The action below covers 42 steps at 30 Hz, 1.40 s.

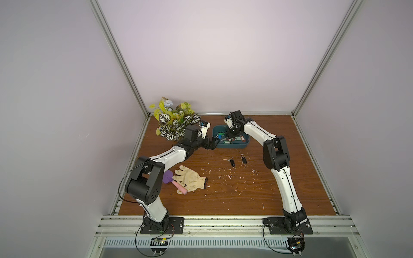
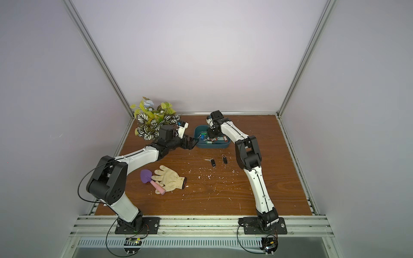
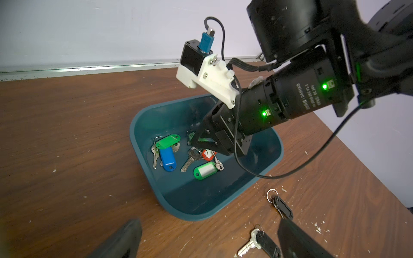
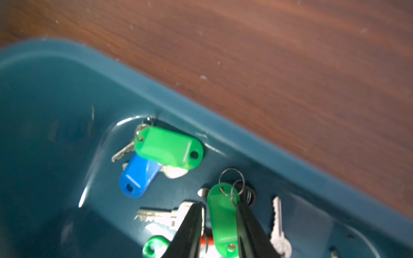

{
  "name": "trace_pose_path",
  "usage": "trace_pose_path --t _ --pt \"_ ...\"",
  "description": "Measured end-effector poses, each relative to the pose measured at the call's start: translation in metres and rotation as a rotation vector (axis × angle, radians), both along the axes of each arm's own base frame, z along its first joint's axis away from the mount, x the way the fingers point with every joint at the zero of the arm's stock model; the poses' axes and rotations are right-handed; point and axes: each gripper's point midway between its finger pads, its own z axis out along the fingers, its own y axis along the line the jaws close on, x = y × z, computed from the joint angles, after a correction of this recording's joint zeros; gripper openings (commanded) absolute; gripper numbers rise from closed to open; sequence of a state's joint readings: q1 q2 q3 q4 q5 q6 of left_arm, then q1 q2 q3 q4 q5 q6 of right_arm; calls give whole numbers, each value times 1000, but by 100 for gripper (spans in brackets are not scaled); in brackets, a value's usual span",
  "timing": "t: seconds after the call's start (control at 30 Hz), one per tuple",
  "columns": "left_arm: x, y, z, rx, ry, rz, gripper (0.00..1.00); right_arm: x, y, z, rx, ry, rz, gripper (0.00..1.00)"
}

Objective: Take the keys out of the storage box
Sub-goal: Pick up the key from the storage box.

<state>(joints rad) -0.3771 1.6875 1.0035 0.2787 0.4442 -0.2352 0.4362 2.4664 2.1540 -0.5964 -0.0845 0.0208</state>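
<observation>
Right pincer astride green-tagged key

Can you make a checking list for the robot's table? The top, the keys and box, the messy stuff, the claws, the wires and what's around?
surface: brown wooden table, strewn with white flecks.
job's things: storage box holds several keys; two black-tagged keys lie outside on the table.
clutter: glove, purple trowel, potted plant.
grippers: left gripper open beside the box; right gripper inside it, jaws either side of a green tag, grip unclear.
cables: black cable loops under the right wrist, near the box.
surroundings: pale walls, metal frame.
</observation>
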Motion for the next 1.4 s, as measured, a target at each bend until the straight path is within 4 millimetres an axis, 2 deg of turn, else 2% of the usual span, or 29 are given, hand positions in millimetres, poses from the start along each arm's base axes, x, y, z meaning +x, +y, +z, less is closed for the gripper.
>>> trace_pose_path --t 0.13,0.27,0.5,1.13,1.4 --pt "0 0 0 1 2 0 99 5 -1 4 -3 -17 -8 30" --pt "-1 0 -1 2 6 0 99 6 -4 0 -19 -13 -22 37" --pt "-1 0 -2 3 8 0 99 14 -5 -6 -23 -19 -26 36" --pt "-1 1 -3 7 10 -1 99 24 -7 0 -43 -51 -36 1" --pt "-1 1 -3 7 11 -1 99 18 -12 2 -61 -46 -41 0"
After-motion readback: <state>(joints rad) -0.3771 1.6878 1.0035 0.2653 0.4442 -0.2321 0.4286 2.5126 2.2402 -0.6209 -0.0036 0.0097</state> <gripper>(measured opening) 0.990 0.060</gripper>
